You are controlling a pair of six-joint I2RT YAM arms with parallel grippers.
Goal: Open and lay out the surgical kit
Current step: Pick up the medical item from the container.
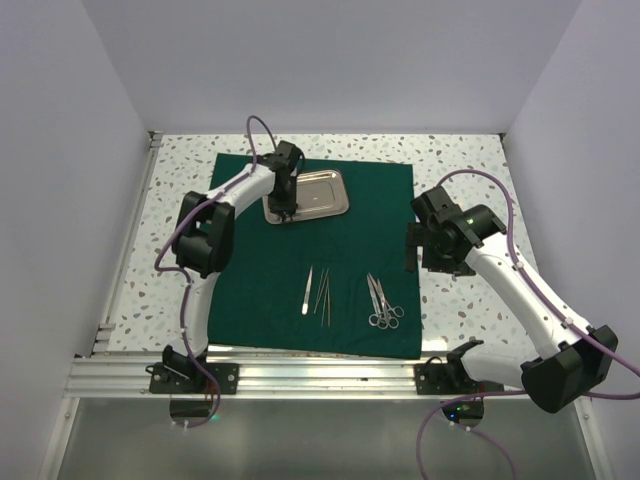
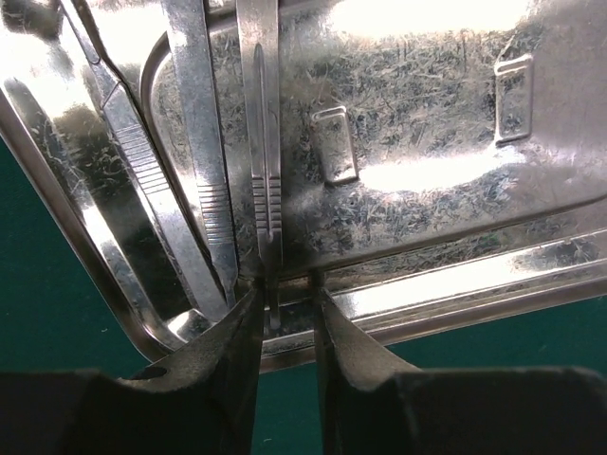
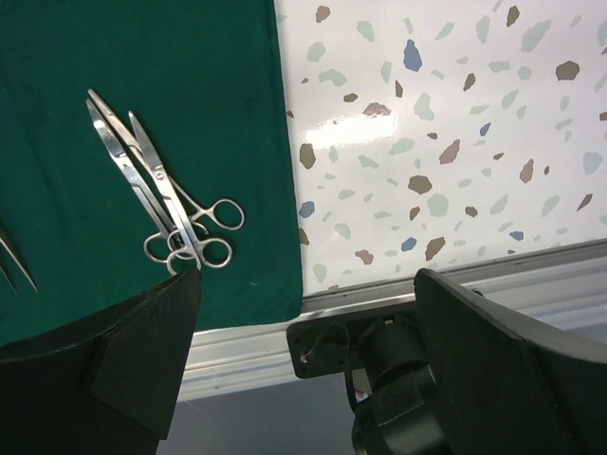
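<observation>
Find steel tray [image 1: 325,195] far left on spread drape [image 1: 360,240], scissors [image 3: 161,204] near right. Note left gripper [image 2: 287,313] narrowed astride thin instrument [image 2: 266,190] in tray, not clearly clamped; right gripper [image 3: 308,275] wide, empty. Expect light, stiff, slippery steel; grip ribbed handle section.

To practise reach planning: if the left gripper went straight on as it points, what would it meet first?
Probably the thin instrument that the left gripper straddles, then the tray; depth is unclear.
</observation>
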